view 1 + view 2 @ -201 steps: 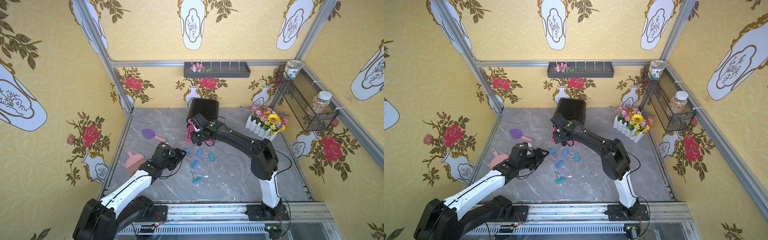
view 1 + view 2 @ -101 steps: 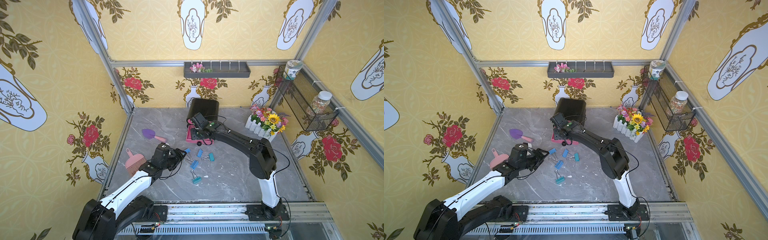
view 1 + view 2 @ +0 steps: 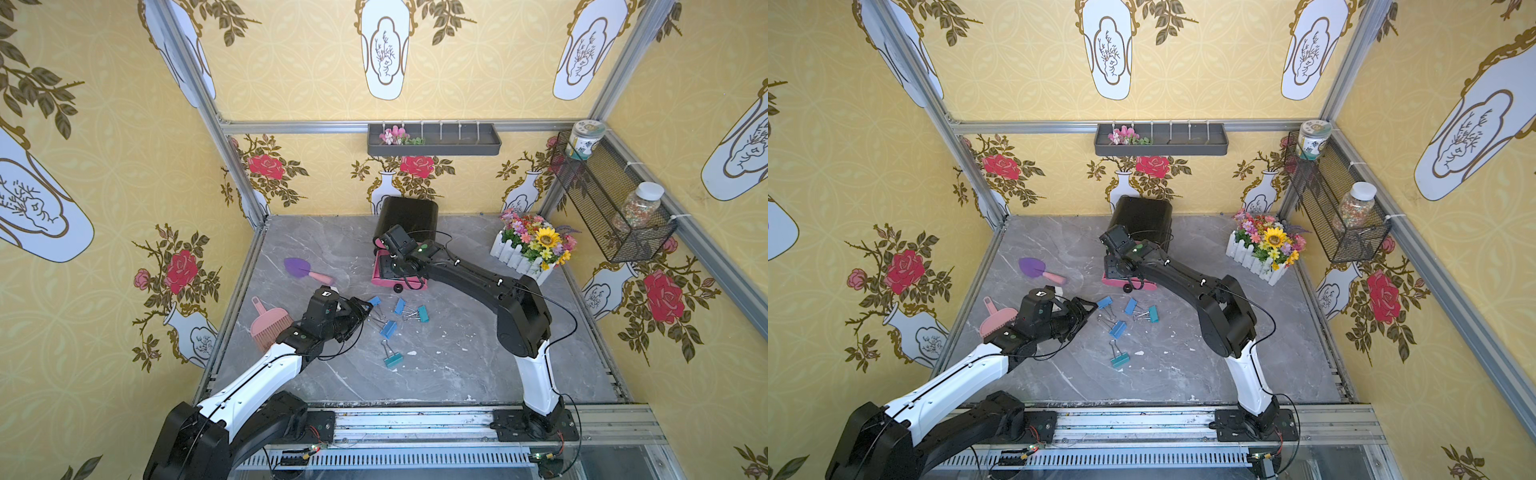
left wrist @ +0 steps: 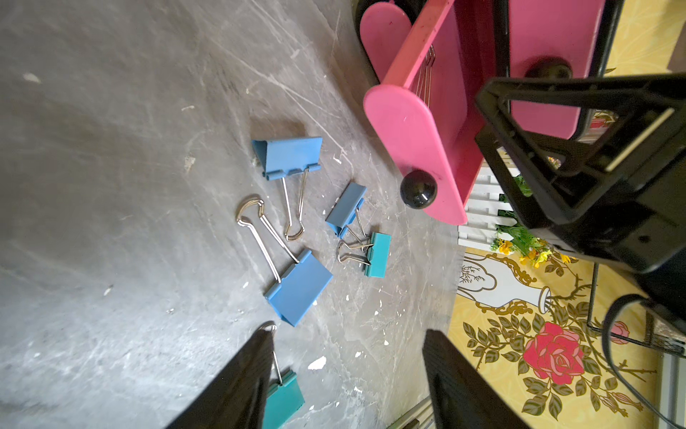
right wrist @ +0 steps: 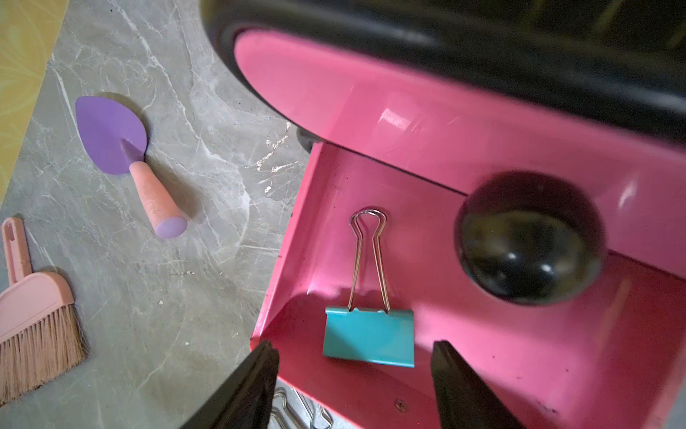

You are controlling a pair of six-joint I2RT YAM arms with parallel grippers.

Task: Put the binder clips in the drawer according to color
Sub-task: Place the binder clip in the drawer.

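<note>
Opened wider, right gripper (image 5: 354,345) left teal clip (image 5: 369,336) in drawer (image 5: 501,356); left gripper (image 4: 347,334) wide, empty. Hasty retreat may snag its handles (image 5: 367,260).

Bright, even light; soft shadows; wrist views blurred near edges.

Both top views look steeply down from high over the front rail (image 3: 415,428) at six o'clock, facing the back wall (image 3: 291,62) at twelve and taking in the whole table (image 3: 457,374) from afar. The left wrist camera sits low at about eight o'clock, facing two o'clock across the loose clips (image 4: 297,286) to the drawers (image 4: 412,141). The right wrist camera hangs close over those drawers at twelve, looking down into one, with the trowel (image 5: 111,133) and brush (image 5: 37,334), also seen from above, at its edge.
</note>
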